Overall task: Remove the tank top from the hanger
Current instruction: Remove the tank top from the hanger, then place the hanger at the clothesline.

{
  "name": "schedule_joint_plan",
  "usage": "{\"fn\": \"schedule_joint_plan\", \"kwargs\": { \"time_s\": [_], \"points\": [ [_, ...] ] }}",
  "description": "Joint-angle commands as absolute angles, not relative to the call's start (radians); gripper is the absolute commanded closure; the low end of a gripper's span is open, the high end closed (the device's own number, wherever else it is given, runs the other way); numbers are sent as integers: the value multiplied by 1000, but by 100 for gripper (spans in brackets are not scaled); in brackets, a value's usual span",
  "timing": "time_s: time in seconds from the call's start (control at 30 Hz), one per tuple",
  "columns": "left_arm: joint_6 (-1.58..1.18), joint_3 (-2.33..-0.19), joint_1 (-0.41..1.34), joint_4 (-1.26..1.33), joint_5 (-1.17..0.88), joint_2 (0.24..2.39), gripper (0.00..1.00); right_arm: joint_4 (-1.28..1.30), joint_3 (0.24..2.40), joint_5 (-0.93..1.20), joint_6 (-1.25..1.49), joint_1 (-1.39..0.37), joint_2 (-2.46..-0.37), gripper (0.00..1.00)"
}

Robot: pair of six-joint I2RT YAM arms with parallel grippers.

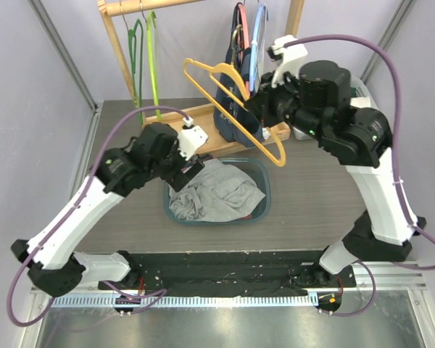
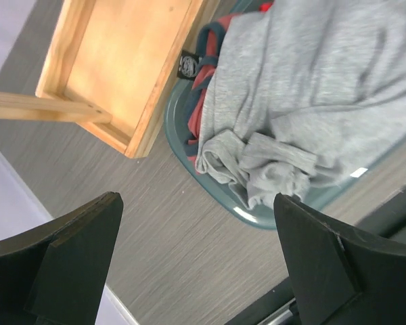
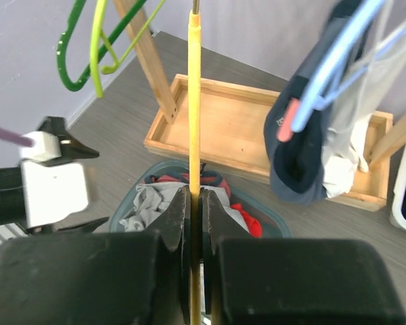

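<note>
Two arms reach over a grey wood-grain worktop (image 1: 312, 203). At the back of it stands a wooden rack (image 1: 116, 43) with a shallow tray base and a top rail. Just in front of the tray sits a teal basket (image 1: 267, 196), its rim close to the tray's corner. The grey tank top (image 1: 217, 192) lies crumpled inside the basket, heaped on top of some red cloth (image 3: 247, 220), with one bunched edge resting on the near rim. It is well apart from the hanger.

A navy garment (image 3: 298, 162) hangs from a pink hanger (image 3: 338, 61) on the right end of the rail. The yellow hanger (image 3: 195, 101) is up in the air between the rack and the basket, tilted, with its long bar running on a slant. Two green hangers (image 3: 71, 68), one dark and one lime, hang at the left end of the rail.

The right fingers (image 3: 179, 210) are clenched on the yellow hanger's bar, pinched tight on both sides. The left fingers (image 2: 88, 237) are spread wide and released, holding nothing. They hover over the basket's back-left corner.
</note>
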State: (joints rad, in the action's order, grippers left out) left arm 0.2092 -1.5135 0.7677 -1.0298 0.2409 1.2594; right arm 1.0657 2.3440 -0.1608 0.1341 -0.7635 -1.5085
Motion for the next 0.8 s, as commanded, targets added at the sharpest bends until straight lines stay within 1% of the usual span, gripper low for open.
{"fn": "schedule_joint_plan", "kwargs": {
  "time_s": [0.0,0.07,0.17,0.2,0.37,0.6,0.77],
  "points": [
    [225,-1621,776,-1212,109,1166,0,1081,2523,-333,126,-851,-1616,99],
    [242,-1640,775,-1236,57,1143,0,1071,2551,-365,118,-864,-1653,99],
    [262,-1646,775,-1241,55,1101,0,991,2511,-390,92,-870,-1700,99],
    [267,-1644,773,-1241,64,1092,0,929,2467,-406,68,-870,-1712,99],
    [328,-1686,775,-1255,74,1066,0,740,2424,-391,-53,-870,-1770,99],
    [337,-1684,775,-1223,100,1039,0,623,2562,-376,-126,-822,-1917,99],
    [345,-1654,775,-1201,117,1011,0,461,2497,-364,-170,-798,-1968,99]
  ]
}}
